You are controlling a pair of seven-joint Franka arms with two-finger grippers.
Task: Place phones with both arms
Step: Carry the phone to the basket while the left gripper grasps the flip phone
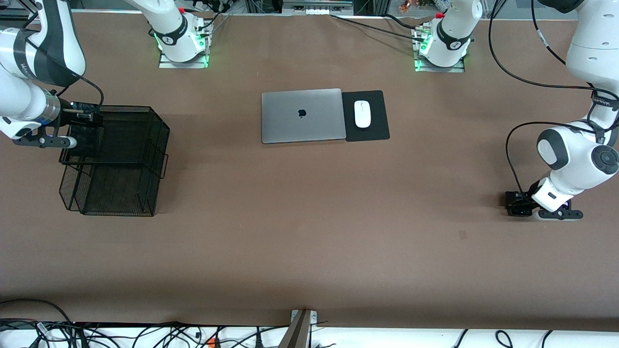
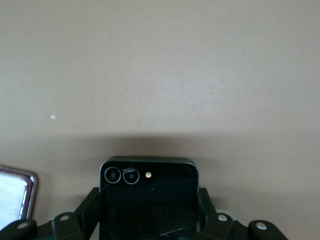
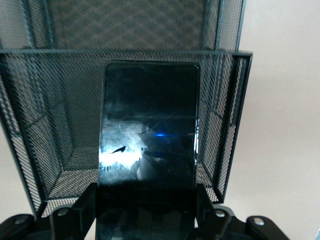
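Observation:
My right gripper (image 1: 86,117) (image 3: 147,215) is shut on the long slim black phone (image 3: 148,125), both fingers (image 3: 85,205) pressing its long edges. It holds the phone over the open top of the black mesh basket (image 1: 145,145) (image 3: 230,115) at the right arm's end of the table. At the left arm's end, my left gripper (image 1: 516,204) (image 2: 149,220) sits low at the table surface. It is shut on the small square black phone (image 2: 150,190), whose two camera rings point away from the fingers (image 2: 86,206). An edge of the lilac-white phone (image 2: 15,197) lies on the table beside it.
A closed silver laptop (image 1: 302,116) lies mid-table toward the arm bases, with a white mouse (image 1: 362,114) on a black pad (image 1: 379,125) beside it. The mesh basket has a lower front section (image 1: 111,193). Cables run along the table edge nearest the front camera.

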